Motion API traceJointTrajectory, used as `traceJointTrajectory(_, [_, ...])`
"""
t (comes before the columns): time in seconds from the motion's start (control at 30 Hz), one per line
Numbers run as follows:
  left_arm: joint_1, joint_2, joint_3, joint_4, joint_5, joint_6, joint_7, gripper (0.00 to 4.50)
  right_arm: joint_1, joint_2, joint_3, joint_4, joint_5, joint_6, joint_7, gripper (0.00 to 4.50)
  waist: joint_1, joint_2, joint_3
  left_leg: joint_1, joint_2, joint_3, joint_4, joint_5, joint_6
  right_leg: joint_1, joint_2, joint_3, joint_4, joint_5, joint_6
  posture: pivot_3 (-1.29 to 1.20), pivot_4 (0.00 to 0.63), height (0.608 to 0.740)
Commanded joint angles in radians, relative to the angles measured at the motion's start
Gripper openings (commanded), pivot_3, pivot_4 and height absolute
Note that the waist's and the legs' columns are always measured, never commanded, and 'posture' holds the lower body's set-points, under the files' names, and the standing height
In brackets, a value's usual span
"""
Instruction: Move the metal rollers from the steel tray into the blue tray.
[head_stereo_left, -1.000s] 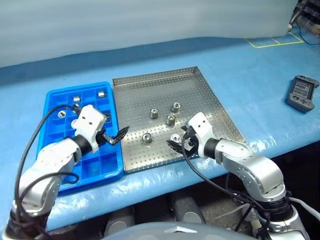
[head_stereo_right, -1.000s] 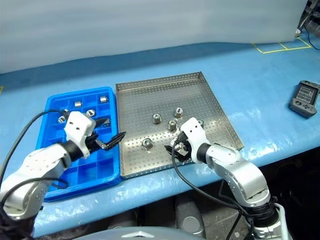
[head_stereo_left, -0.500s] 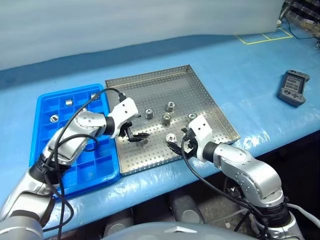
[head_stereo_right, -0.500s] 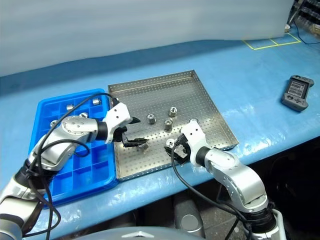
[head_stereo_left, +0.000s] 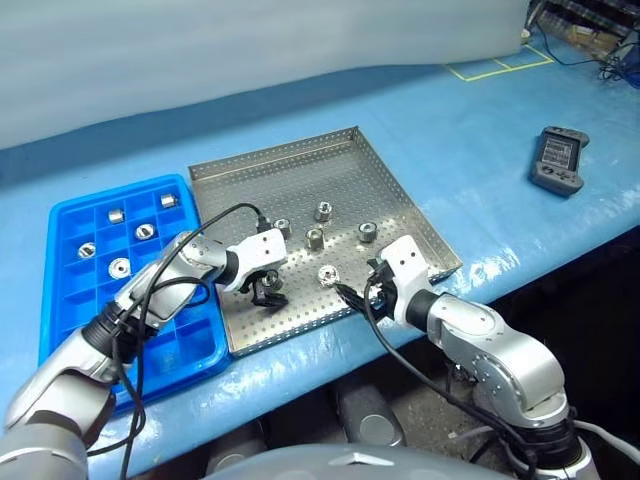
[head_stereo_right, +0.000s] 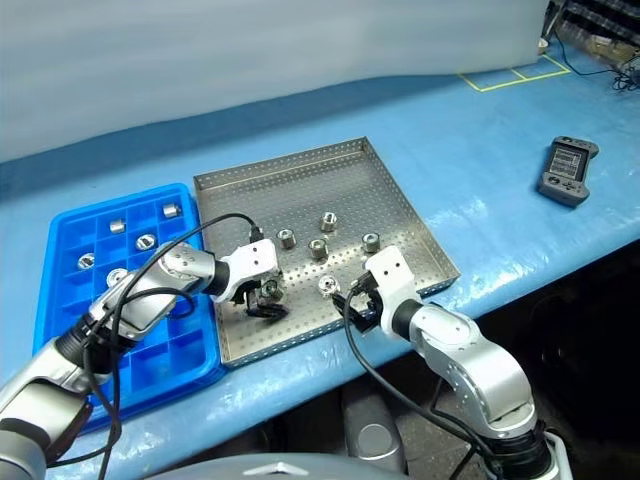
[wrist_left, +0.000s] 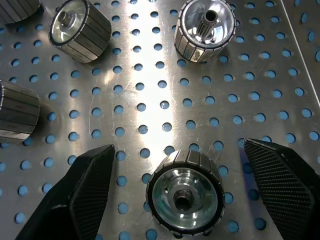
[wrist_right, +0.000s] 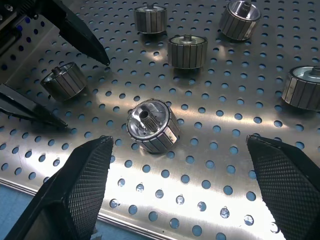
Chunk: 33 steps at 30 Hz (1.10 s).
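Six metal rollers (head_stereo_left: 326, 211) left on the steel tray (head_stereo_left: 392, 190); left gripper (wrist_left: 182, 195) straddles one, unclenched; right gripper (wrist_right: 175, 187) spread; five in blue tray (head_stereo_left: 62, 303).

Bright, even overhead light fills the scene. Glare streaks the steel tray (wrist_left: 150, 75) floor, and short soft shadows sit beneath the metal rollers (wrist_right: 152, 125). Focus is crisp throughout.
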<state>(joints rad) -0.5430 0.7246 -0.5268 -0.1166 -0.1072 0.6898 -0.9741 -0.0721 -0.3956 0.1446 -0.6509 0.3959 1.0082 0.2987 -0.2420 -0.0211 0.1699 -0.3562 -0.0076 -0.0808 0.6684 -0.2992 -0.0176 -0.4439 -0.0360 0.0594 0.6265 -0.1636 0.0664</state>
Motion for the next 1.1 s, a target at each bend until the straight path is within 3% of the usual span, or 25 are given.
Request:
traceJointTrajectory(0.03, [0.000,0.033,0.015,-0.026,0.026,-0.015,-0.035,3.24,-0.006,0.005,-0.015,-0.035,-0.002,-0.026,-0.004,4.50,-0.001,0.000,0.000,0.000,0.000,0.000,0.000,0.000,0.000,0.000,0.000,0.000,0.000,0.000,0.000,-0.28,0.150,0.740])
traceJointTrajectory(0.2, [0.014,0.047,0.027,-0.051,0.037,-0.009,-0.049,1.72,-0.018,0.011,-0.005,-0.019,-0.003,-0.037,0.005,4.50,0.002,0.000,0.000,0.001,0.000,0.001,0.000,0.000,0.000,0.000,0.000,0.001,0.000,0.000,0.001,-0.25,0.150,0.740])
traceJointTrajectory(0.37, [0.046,0.014,0.117,-0.096,0.001,0.015,0.013,1.71,-0.036,0.012,0.014,0.000,-0.004,-0.047,0.018,4.50,0.008,0.000,0.000,0.001,0.000,0.002,0.000,0.000,0.001,0.000,0.000,0.003,0.000,0.001,0.001,-0.23,0.150,0.740])
traceJointTrajectory(0.57, [0.148,-0.204,0.494,-0.231,-0.102,0.078,0.319,1.71,-0.058,0.018,0.040,0.013,0.002,-0.053,0.037,4.50,0.027,0.000,0.000,0.000,0.000,0.002,0.002,-0.001,0.001,0.000,0.000,0.002,0.000,0.002,0.002,-0.20,0.150,0.740])
traceJointTrajectory(0.7, [0.252,-0.352,0.680,-0.318,-0.055,0.039,0.586,1.71,-0.079,0.043,0.071,0.029,0.000,-0.090,0.055,4.50,0.034,0.001,-0.001,0.002,0.000,0.004,0.003,-0.001,0.002,0.000,0.000,0.005,0.000,0.002,0.003,-0.16,0.150,0.740])
traceJointTrajectory(0.87, [0.376,-0.462,0.852,-0.420,0.021,0.017,0.832,1.71,-0.124,0.055,0.119,0.063,-0.004,-0.122,0.095,4.50,0.064,0.001,-0.001,0.003,0.000,0.004,0.005,-0.001,0.002,0.002,0.001,0.006,0.001,0.003,0.003,-0.10,0.150,0.740])
traceJointTrajectory(1.0, [0.442,-0.517,0.948,-0.475,0.054,0.057,0.957,1.71,-0.156,0.046,0.147,0.089,-0.009,-0.137,0.128,4.50,0.103,0.001,-0.001,0.003,-0.001,0.004,0.008,-0.001,0.002,0.003,0.001,0.005,0.001,0.005,0.004,-0.06,0.150,0.740])
traceJointTrajectory(1.1, [0.482,-0.525,0.954,-0.504,0.097,0.105,1.016,1.71,-0.169,0.041,0.155,0.102,-0.018,-0.142,0.137,4.50,0.131,0.000,-0.001,0.003,-0.001,0.003,0.010,-0.001,0.002,0.005,0.001,0.005,0.000,0.005,0.005,-0.05,0.150,0.740])
